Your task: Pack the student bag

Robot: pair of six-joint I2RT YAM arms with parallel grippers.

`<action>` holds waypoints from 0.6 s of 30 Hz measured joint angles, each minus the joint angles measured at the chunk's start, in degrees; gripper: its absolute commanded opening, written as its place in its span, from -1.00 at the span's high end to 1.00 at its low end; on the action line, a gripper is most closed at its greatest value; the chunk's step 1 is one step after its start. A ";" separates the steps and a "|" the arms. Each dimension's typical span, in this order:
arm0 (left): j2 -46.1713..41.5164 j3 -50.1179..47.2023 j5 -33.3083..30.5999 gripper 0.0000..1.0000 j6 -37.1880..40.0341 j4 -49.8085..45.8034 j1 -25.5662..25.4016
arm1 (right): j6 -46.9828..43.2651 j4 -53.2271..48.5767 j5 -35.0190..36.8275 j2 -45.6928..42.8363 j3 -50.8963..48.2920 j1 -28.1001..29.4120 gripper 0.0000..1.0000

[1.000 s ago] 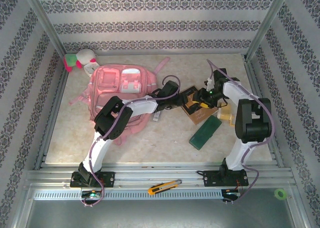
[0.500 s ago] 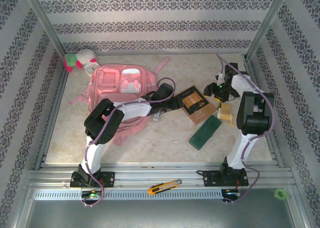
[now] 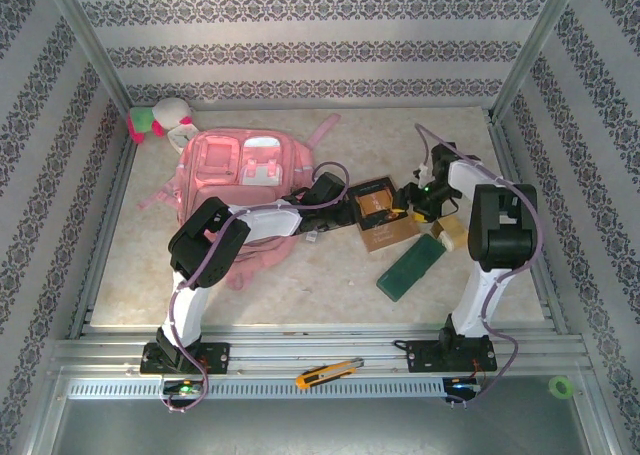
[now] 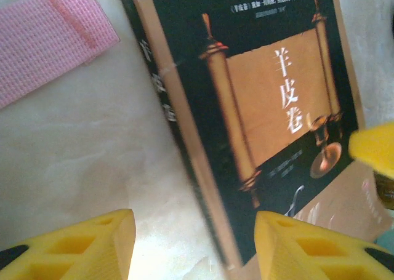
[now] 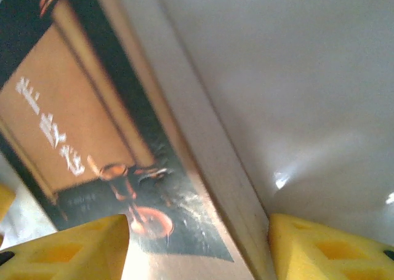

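top: overhead, far | wrists: close, seemingly oblique | shared: book

You're looking at a book whose paper cover is catching the light, glossy and smooth, while its page edges are showing matt. The strap is showing coarse woven pink cloth. The table is gleaming, smooth and marbled. The yellow finger pads are looking matt, foam-like. The student bag is reading as soft fabric.
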 measured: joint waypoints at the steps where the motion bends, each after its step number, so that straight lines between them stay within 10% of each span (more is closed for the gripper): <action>1: 0.00 -0.11 0.09 -0.06 -0.35 0.26 0.00 | 0.39 -0.22 -0.44 -1.14 -0.83 0.63 -0.21; 18: -0.42 -1.75 2.21 0.06 -5.70 1.05 0.04 | -0.17 -2.45 3.80 -2.93 -1.57 1.73 -0.08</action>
